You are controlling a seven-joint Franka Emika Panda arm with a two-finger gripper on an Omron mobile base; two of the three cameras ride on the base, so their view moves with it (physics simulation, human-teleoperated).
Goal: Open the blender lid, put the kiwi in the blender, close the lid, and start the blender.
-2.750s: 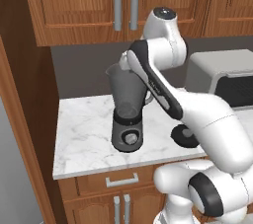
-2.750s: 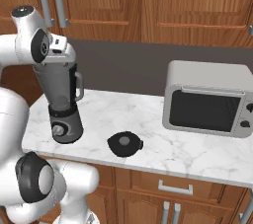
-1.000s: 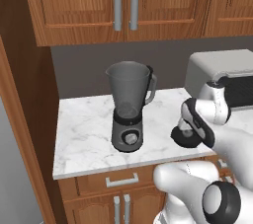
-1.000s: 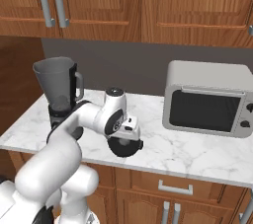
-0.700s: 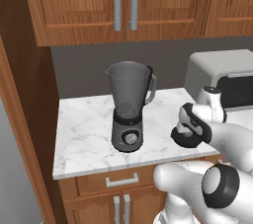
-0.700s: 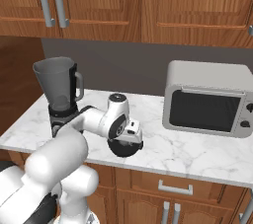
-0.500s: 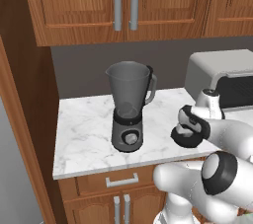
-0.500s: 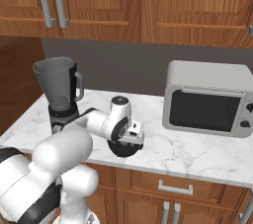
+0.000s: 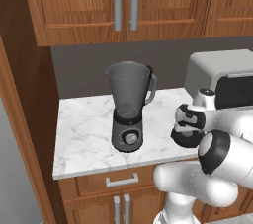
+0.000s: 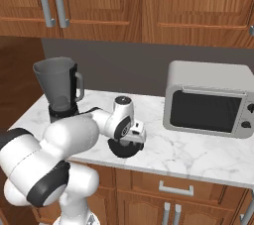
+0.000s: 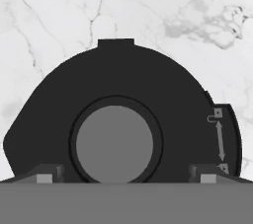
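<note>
End effector [image 11: 121,176] spread wide, empty, low over blender lid [image 11: 118,129] lying on table [image 11: 49,16]. Blender [image 9: 129,107] lidless at 9 o'clock.

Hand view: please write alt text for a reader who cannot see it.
Seen from straight above, the dark round blender lid with its grey centre knob lies on the white marble counter. The open gripper hovers over it, one fingertip on each side of the knob.

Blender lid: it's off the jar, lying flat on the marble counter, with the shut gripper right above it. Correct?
Not quite. The gripper is open: the hand view shows its fingertips spread either side of the blender lid knob. The rest holds: jar uncovered, lid flat on the counter.
</note>
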